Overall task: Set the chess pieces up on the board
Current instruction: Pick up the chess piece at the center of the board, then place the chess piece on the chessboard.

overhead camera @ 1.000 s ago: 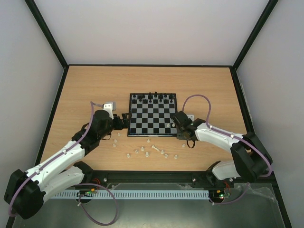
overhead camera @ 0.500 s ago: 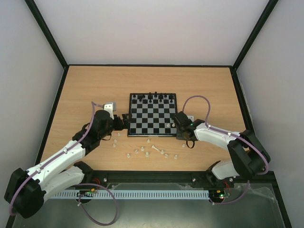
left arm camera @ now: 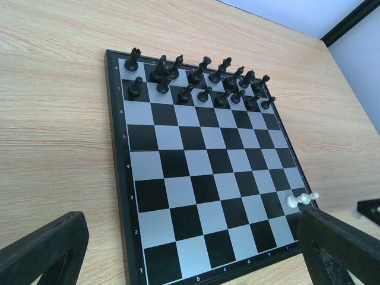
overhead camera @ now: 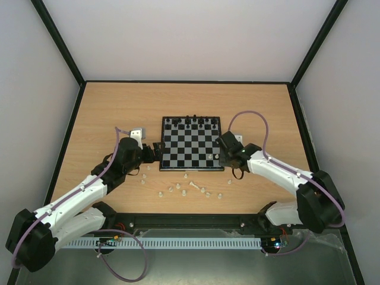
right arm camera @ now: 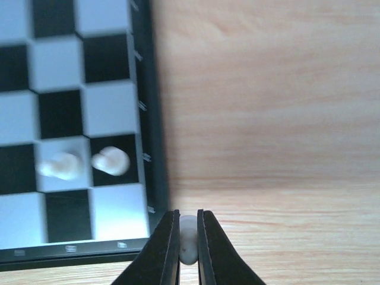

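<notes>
On my right wrist feed the right gripper (right arm camera: 187,221) is clamped on one tiny whitish translucent chess piece (right arm camera: 188,243), with its two black fingers (right arm camera: 166,249) pressed against either side of it. I cannot tell whether the piece touches the light wooden tabletop (right arm camera: 267,119) under it. The small square chessboard with black and pale grey-white squares and a thin black border (right arm camera: 77,107) lies just left of the fingertips. The held piece is off the board, beside its corner. Two more whitish pieces (right arm camera: 111,160) show blurred on squares next to the border, up and left of the grip, side by side. On the left wrist feed the left gripper (left arm camera: 190,237) is spread wide with nothing between its fingers, and the board's nearest edge lies below and just ahead of it. The tiny black chess pieces (left arm camera: 202,83) stand in two rows along the board edge farthest from that gripper. From the overhead camera I see the loose whitish pieces (overhead camera: 190,187) scattered on the table off the board. They lie nearer the grippers than the arm bases, between the two arms.
</notes>
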Robot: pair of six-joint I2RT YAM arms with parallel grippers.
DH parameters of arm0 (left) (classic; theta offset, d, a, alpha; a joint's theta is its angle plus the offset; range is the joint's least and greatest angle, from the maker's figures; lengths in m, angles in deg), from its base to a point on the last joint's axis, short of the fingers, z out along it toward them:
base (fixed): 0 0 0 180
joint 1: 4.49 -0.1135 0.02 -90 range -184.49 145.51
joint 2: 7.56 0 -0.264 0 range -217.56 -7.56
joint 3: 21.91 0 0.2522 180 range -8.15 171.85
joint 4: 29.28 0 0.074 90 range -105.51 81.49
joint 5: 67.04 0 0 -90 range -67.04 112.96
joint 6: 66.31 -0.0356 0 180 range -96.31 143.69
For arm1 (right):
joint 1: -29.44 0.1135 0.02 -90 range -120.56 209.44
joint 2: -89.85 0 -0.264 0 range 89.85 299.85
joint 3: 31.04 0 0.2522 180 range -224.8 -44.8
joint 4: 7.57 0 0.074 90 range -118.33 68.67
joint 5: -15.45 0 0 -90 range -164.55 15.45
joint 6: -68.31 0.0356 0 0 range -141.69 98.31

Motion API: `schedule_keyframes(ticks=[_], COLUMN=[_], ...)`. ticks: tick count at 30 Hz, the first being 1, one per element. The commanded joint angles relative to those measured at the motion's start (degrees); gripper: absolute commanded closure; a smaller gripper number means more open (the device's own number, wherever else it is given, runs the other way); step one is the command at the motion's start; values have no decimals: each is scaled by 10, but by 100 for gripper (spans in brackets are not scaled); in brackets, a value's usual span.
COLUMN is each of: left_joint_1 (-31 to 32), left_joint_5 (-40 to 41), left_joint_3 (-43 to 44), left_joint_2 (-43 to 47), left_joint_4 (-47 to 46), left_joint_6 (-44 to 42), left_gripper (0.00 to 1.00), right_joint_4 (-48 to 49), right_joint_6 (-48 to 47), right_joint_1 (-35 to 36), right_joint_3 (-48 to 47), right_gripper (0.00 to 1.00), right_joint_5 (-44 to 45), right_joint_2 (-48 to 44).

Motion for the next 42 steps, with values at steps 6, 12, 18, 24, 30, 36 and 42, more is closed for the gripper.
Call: schedule_keyframes(ticks=[6, 12, 18, 24, 30, 36, 42], left_joint_1=[4, 3, 2, 2, 2, 2, 1], left_joint_5=[15, 42, 68, 70, 73, 73, 73], left_joint_3=[-4, -3, 1, 4, 4, 5, 5], left_joint_2=[2, 7, 3, -7, -7, -8, -8], left_joint_4=[-6, 7, 20, 21, 21, 21, 21], left_joint_6=[-2, 3, 9, 9, 8, 6, 7], left_gripper=[1, 1, 1, 1, 1, 1, 1], right_joint_4=[-50, -44, -37, -31, -25, -22, -19], right_joint_6=[-49, -79, -93, -101, -104, -106, -106], right_joint_1=[47, 63, 66, 70, 71, 71, 71], right_joint_3=[-124, -188, -217, -229, -237, -241, -239], right_gripper=[95, 95, 95, 94, 94, 90, 83], right_joint_5=[-21, -57, -80, -86, -92, -91, -90], right_joint_2=[15, 110, 188, 233, 257, 266, 263])
